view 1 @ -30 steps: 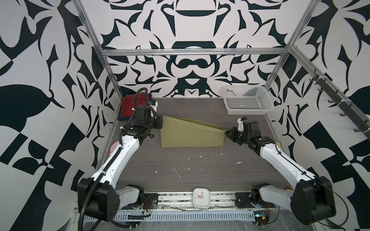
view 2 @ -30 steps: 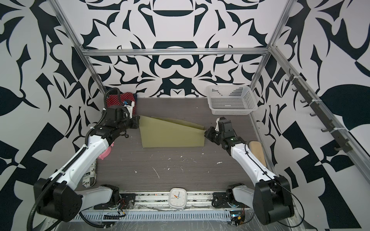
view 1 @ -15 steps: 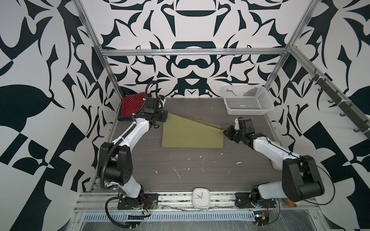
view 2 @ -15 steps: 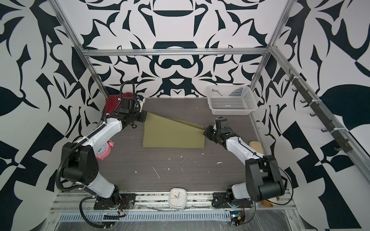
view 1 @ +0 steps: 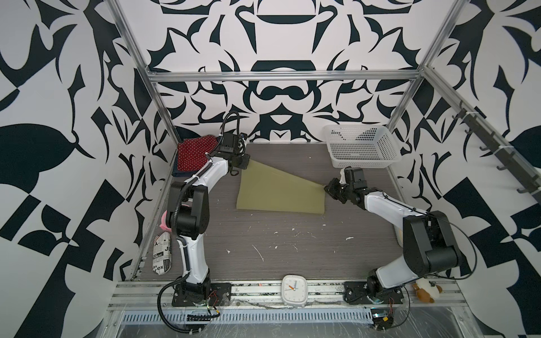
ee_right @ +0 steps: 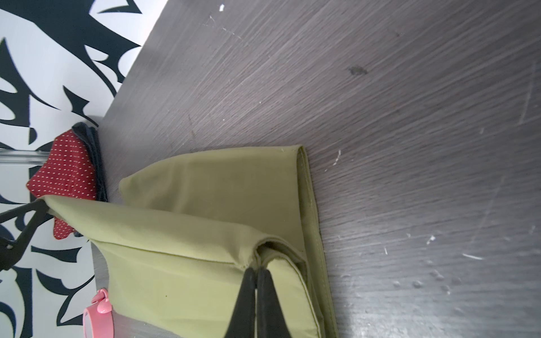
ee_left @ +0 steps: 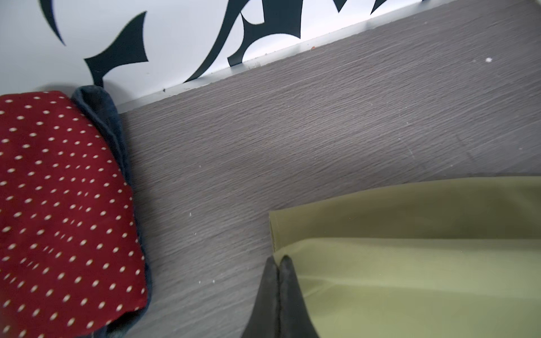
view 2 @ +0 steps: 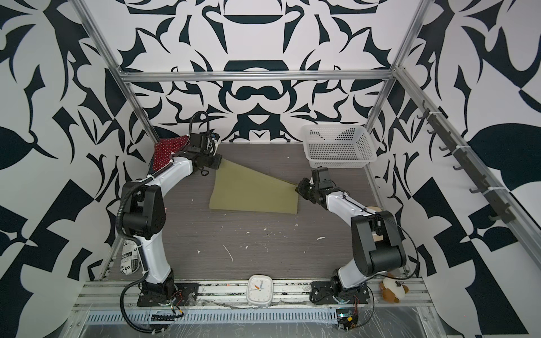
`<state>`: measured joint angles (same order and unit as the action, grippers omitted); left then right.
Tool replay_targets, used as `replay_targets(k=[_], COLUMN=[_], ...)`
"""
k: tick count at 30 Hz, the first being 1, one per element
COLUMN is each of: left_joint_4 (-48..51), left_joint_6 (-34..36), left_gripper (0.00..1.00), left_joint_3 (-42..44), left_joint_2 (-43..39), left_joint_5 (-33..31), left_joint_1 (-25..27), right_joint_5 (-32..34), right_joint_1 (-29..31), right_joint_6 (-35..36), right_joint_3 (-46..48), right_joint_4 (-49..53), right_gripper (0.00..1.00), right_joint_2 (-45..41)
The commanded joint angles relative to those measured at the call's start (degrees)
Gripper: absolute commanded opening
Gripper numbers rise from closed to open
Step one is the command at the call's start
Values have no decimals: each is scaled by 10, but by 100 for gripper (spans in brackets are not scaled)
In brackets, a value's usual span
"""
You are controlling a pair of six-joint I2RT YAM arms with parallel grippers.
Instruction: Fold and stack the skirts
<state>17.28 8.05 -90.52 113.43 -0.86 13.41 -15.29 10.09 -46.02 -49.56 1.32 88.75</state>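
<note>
Left hand [ee_left: 278, 259] pinching olive skirt [ee_left: 409, 278], denim skirt [ee_left: 101, 112] mostly hidden

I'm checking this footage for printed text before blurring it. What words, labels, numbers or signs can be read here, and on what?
"in" and "ex": on the newsprint-patterned pouch, at the near left in both top views; its other print is too small to read.
Too small to read: the numerals on the clock.
No text on the olive-green skirt, the red dotted skirt or the white basket.
</note>
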Motion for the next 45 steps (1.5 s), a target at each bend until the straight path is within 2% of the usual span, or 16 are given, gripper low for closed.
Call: replay_targets(k=[1, 6, 7, 9, 10, 11, 13, 14, 16, 18, 21, 25, 28, 34, 38, 45], left_joint_4=[16, 29, 28, 25, 30, 31, 35, 52, 70, 80, 44, -53, -94, -118, -109, -105], left_joint_6=[16, 20, 21, 21, 28, 32, 15, 11, -9, -43, -104, -194, -259, -325, -359, -388], left_gripper=[0, 0, 3, 33, 28, 32, 63, 62, 61, 61, 57, 46, 42, 34, 29, 28], left_joint_3=[-33, -70, -74, -83, -93, -101, -124, -142, -152, -128, -14, 183, 274, 379, 410, 441], left_joint_2=[31, 71, 74, 77, 78, 78, 74, 69, 45, 0, -85, -166, -180, -179, -179, -188], left_joint_5=[-21, -23, -27, -43, -40, -47, -94, -104, -116, -90, -62, -18, 10, -16, -39, -47], left_joint_1=[-8, -8, -8, -8, -7, -7, -7, -7, -5, 0, 23, 53, 55, 54, 53, 53], right_joint_5=[22, 20, 17, 16, 16, 19, 18, 14, 1, -8, -34, -58, -49, -52, -27, -19], right_joint_1=[-5, -7, -7, -7, -7, -8, -10, -10, -11, -10, 0, 44, 69, 70, 71, 65], right_joint_6=[13, 15, 15, 17, 18, 19, 25, 33, 50, 66, 86, 95, 102, 102, 109, 110], right_joint_3=[-22, -37, -42, -54, -64, -71, -92, -109, -129, -130, -88, -17, 19, 40, 43, 30], right_joint_4=[-9, -13, -16, -15, -6, -3, 14, 33, 55, 73, 60, 29, 2, -44, -54, -46], right_gripper=[0, 1, 5, 17, 21, 26, 42, 47, 47, 47, 41, 21, 12, 6, 6, 5], right_joint_2=[9, 31, 34, 36, 36, 34, 29, 26, 10, -20, -69, -89, -77, -4, 28, 58])
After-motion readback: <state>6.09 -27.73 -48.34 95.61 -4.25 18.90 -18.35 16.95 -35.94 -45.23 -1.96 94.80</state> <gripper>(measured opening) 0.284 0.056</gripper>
